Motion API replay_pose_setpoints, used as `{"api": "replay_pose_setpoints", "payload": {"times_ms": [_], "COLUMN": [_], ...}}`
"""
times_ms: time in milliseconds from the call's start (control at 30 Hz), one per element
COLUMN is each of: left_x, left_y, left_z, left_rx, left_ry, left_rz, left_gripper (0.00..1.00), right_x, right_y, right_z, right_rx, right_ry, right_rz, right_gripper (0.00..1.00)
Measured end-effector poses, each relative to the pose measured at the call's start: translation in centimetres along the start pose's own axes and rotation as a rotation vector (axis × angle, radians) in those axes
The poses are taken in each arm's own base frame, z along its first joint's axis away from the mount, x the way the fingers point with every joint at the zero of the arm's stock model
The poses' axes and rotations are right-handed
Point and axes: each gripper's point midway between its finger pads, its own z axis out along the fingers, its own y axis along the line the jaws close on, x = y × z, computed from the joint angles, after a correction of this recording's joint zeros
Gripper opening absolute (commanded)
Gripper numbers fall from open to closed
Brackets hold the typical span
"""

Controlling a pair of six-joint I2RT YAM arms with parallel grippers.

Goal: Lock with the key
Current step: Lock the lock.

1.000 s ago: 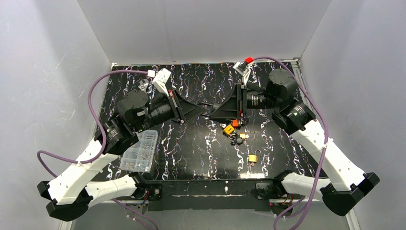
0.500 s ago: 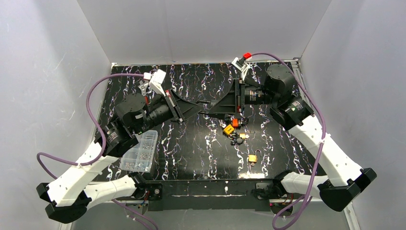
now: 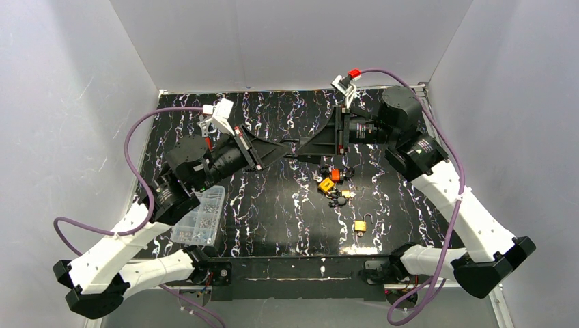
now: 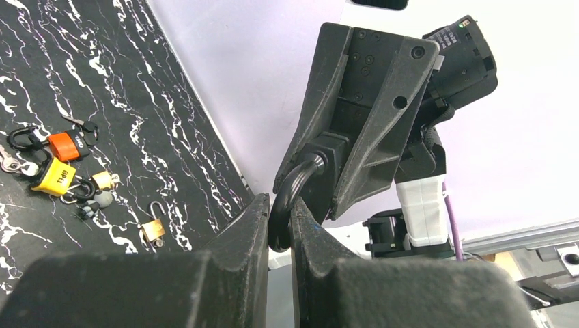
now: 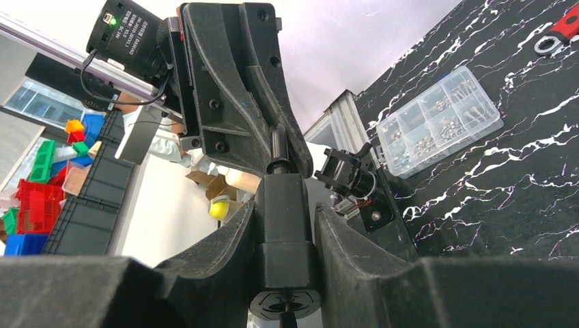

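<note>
Your top camera hangs above and behind the arm bases and looks steeply down from well back. It takes in the whole table [image 3: 273, 222], with the black padlock [image 3: 298, 142] a little above the middle of the picture. Your left wrist camera sits very close to that padlock and looks up past it at the right arm [image 4: 457, 61]; the loose padlocks [image 4: 58, 176] lie far to its left. Your right wrist camera sits equally close and faces the opposite way, with the left arm [image 5: 136, 34] beyond the padlock and the screw box [image 5: 437, 130] to its right. All three views share the padlock. The top view shares the loose padlocks with the left wrist and the box with the right.
</note>
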Motion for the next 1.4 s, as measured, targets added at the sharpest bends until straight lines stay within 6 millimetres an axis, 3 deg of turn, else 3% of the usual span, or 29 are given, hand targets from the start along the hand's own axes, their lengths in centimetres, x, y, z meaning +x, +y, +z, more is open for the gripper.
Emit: {"api": "replay_pose_setpoints", "payload": {"times_ms": [667,1400], "left_x": [-0.2,-1.5], "left_y": [-0.2,-1.9], "left_z": [1.0,1.2], "left_rx": [-0.021,-0.014], "left_ry": [-0.038,-0.097], "left_rz": [-0.023,-0.022], "left_gripper": [0.0,0.0], "right_x": [-0.6,-2.5], "right_y": [-0.2,1.2], "right_z": [0.0,0.1], "right_rx": [0.037,0.021], "right_ry": [-0.033,-0.068], "right_rz": [-0.009,-0.056], "right_gripper": [0.01,0.01]}}
